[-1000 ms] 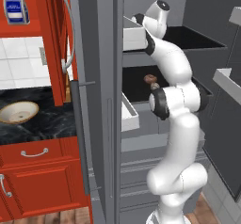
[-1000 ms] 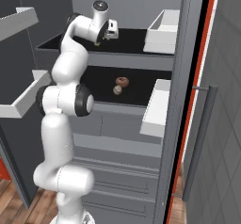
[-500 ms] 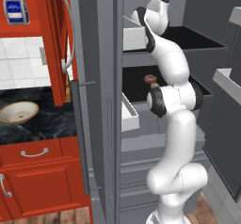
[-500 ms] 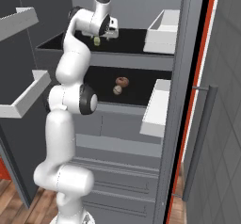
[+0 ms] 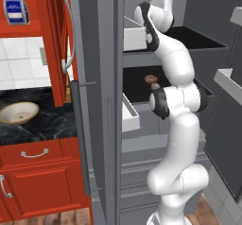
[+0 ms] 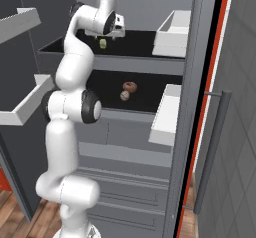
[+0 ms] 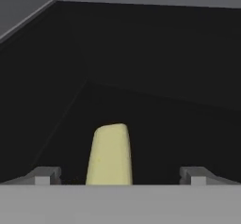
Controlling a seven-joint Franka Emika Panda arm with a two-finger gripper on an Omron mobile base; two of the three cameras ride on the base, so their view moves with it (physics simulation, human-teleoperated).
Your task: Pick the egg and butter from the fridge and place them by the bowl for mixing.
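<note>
The fridge point(image 5: 97, 77) stands open with dark shelves. On its upper shelf lies the butter point(image 6: 103, 43), a pale-yellow stick. My gripper point(image 6: 104, 38) hangs just over it, open. In the hand view the butter point(image 7: 110, 155) lies between the two fingertips of my gripper point(image 7: 120, 176), a little left of centre and touching neither. The egg point(image 6: 124, 96), small and pinkish, rests on the middle shelf beside a rounder brown thing point(image 6: 130, 86). The tan bowl point(image 5: 19, 111) sits on the dark counter left of the fridge.
White door bins point(image 6: 167, 114) jut from the open doors on both sides of the arm. Red cupboards point(image 5: 33, 181) flank the counter, and a blue-and-white carton point(image 5: 15, 10) sits up high. A long bar handle point(image 6: 212, 152) runs down the right door.
The hand has turned and shifted slightly above the upper shelf, and the butter now shows under it. The jaws stay open.
</note>
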